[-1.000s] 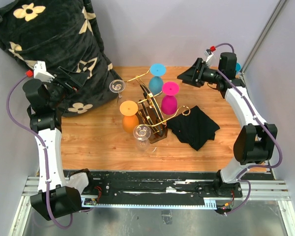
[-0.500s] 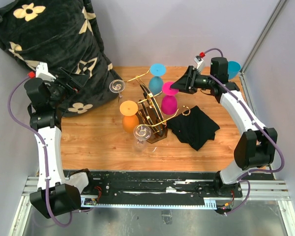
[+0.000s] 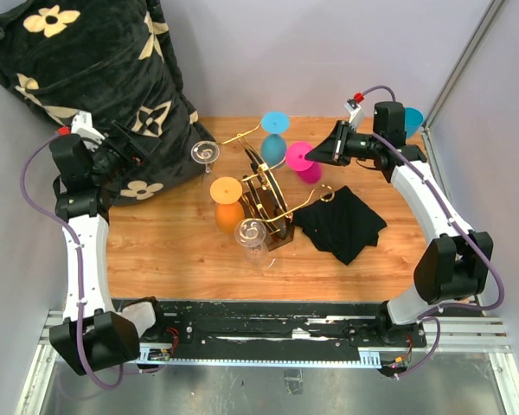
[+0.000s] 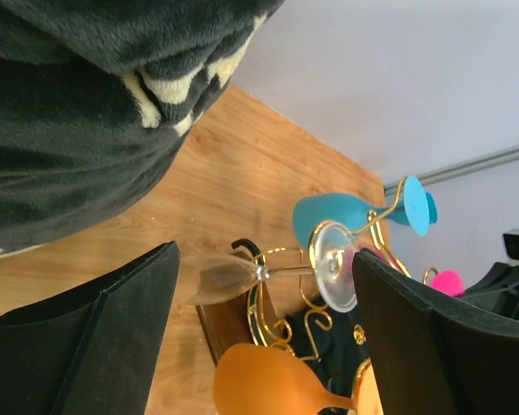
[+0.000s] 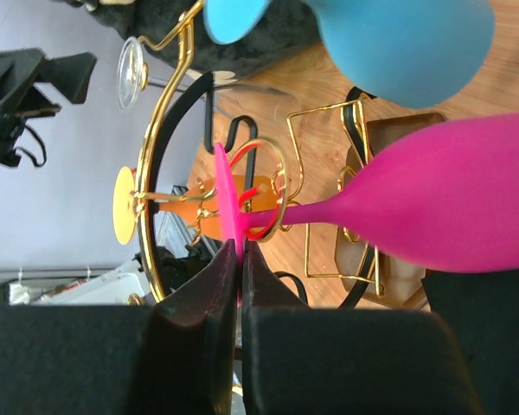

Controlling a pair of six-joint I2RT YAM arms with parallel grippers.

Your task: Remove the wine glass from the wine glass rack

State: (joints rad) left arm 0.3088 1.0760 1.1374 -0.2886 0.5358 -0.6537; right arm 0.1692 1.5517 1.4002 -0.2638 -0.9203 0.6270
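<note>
Right gripper (image 5: 240, 259): clamped tight on the thin foot disc of the magenta wine glass (image 5: 450, 203), a finger on either face.
Magenta glass: upside down in the air, foot up, bowl down. Its stem crosses a gold loop; cannot tell whether it is free.
Rack: gold wire wine glass rack on a dark oval wooden base (image 3: 281, 238), mid-table, just beside the glass.
Left gripper (image 3: 137, 143): fingers wide apart, holding nothing, beside the black flowered plush cushion (image 3: 86, 69).
Cloth: crumpled black cloth (image 3: 342, 223) beside the rack base.
</note>
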